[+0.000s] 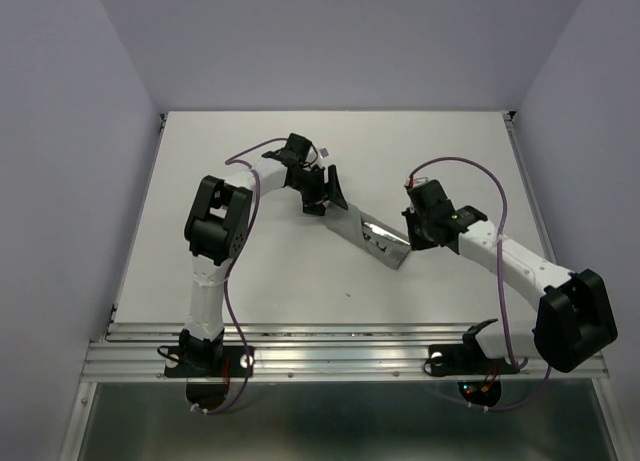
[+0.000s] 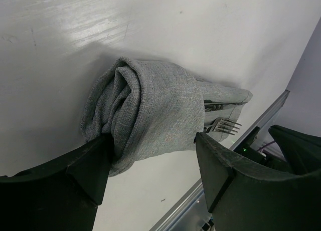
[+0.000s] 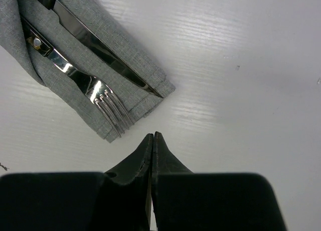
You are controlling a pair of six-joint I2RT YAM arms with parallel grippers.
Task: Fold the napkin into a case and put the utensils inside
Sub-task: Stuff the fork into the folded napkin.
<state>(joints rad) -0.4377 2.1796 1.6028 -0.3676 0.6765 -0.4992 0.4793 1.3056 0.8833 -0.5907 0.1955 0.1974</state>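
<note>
The grey napkin, folded into a narrow case (image 1: 372, 236), lies slantwise in the middle of the table. A fork (image 3: 98, 93) and a knife (image 3: 100, 46) lie on the case (image 3: 131, 73), their shiny ends sticking out at its open end. My right gripper (image 3: 152, 137) is shut with nothing in it, its tips just off that end. My left gripper (image 2: 153, 158) is open over the bunched far end of the case (image 2: 150, 110), one finger (image 2: 85, 166) against the cloth. The fork's tines (image 2: 228, 125) peek out beyond.
The white table (image 1: 250, 271) ends at a metal rail (image 1: 340, 349) along the near edge, where both arm bases are bolted. Pale walls close in the left, right and back. A small dark speck (image 1: 349, 294) lies on the table near the front.
</note>
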